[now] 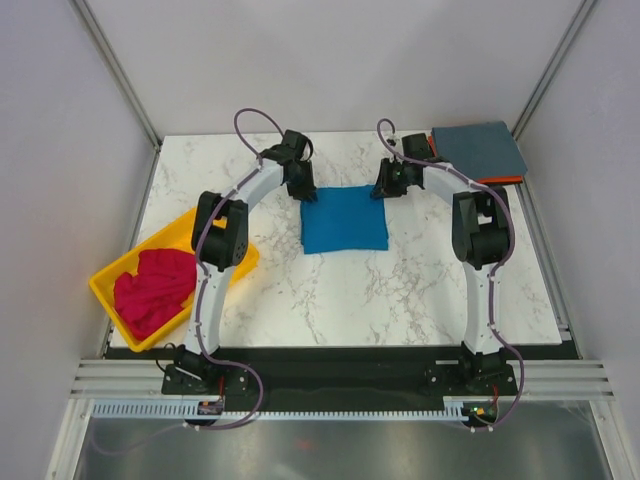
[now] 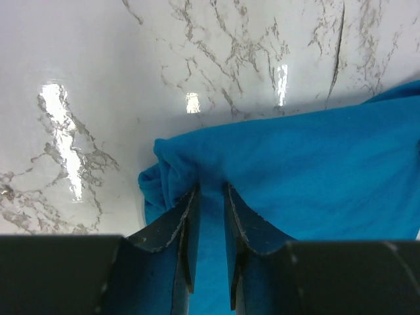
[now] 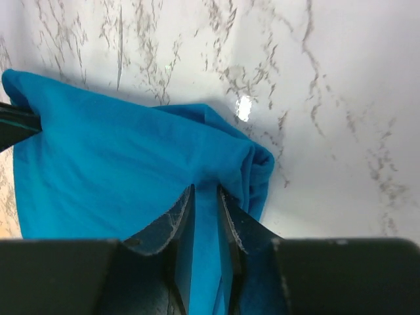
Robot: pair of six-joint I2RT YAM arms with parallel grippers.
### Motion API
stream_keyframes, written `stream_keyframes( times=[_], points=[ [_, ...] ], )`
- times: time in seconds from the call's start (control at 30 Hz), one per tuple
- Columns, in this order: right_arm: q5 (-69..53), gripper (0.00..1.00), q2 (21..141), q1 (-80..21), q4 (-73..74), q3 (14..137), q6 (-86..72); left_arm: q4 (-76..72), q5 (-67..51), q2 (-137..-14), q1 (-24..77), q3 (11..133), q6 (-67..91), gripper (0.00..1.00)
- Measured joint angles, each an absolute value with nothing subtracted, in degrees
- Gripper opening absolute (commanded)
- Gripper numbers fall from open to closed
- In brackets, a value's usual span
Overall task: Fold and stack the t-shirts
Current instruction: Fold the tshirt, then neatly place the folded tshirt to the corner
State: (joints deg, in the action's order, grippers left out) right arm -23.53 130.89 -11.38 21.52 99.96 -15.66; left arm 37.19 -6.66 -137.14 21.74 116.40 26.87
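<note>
Well to the left of the left gripper's fingers, a magenta shirt (image 1: 153, 290) lies bunched in the yellow tray (image 1: 165, 237), which sits at the table's (image 1: 400, 290) left edge. The left gripper (image 1: 303, 190) is down at the far left corner of the blue shirt (image 1: 344, 220). From the wrist, its fingers (image 2: 164, 243) stand a narrow gap apart with blue cloth filling that gap. The corner is rumpled into a small roll just left of the fingertips, and the rest of the shirt spreads flat to their right. Whether the fingers press the cloth or only straddle it I cannot tell. The blue shirt is folded into a neat square on the marble between the two grippers. The right gripper (image 1: 385, 188) is down at the shirt's far right corner. Its fingers (image 3: 164, 236) are likewise a little apart with blue cloth between them, a doubled fold just right of the tips and the flat cloth running off to the left. Here too I cannot tell whether the cloth is clamped. Beyond and to the right of those fingers, at the table's far right corner, a folded grey shirt (image 1: 478, 150) lies on an orange shirt (image 1: 500, 180).
</note>
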Motion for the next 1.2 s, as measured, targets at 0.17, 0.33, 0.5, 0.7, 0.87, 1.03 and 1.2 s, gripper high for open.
stream_keyframes(
  times=[0.17,0.33,0.5,0.7,0.87,1.03,1.2],
  points=[
    [-24.0,0.34,130.7,-10.5,21.2,101.1,-15.9,37.7,-7.0,-137.1,21.6,117.5,26.3,0.29],
    [-24.7,0.48,128.2,-9.8,22.1,101.2,-16.6,40.8,-6.1,-133.0,21.0,117.5,24.9,0.31],
    [-23.9,0.62,122.7,-9.5,22.3,100.2,-15.4,43.1,-8.8,-120.3,20.3,115.3,24.2,0.32],
    [-23.3,0.69,123.7,-9.5,23.8,100.9,-11.1,42.4,-15.9,-100.1,20.1,103.2,23.6,0.32],
    [-24.0,0.73,129.0,-9.5,25.4,104.2,-8.2,41.5,-20.6,-92.7,20.5,90.7,22.7,0.32],
    [-24.2,0.76,133.9,-9.5,26.4,107.8,-6.1,41.2,-23.2,-92.2,20.5,80.4,22.0,0.32],
    [-25.8,0.76,136.1,-9.4,27.0,110.5,-4.1,40.9,-23.3,-91.6,20.5,78.4,21.3,0.32]
  ],
)
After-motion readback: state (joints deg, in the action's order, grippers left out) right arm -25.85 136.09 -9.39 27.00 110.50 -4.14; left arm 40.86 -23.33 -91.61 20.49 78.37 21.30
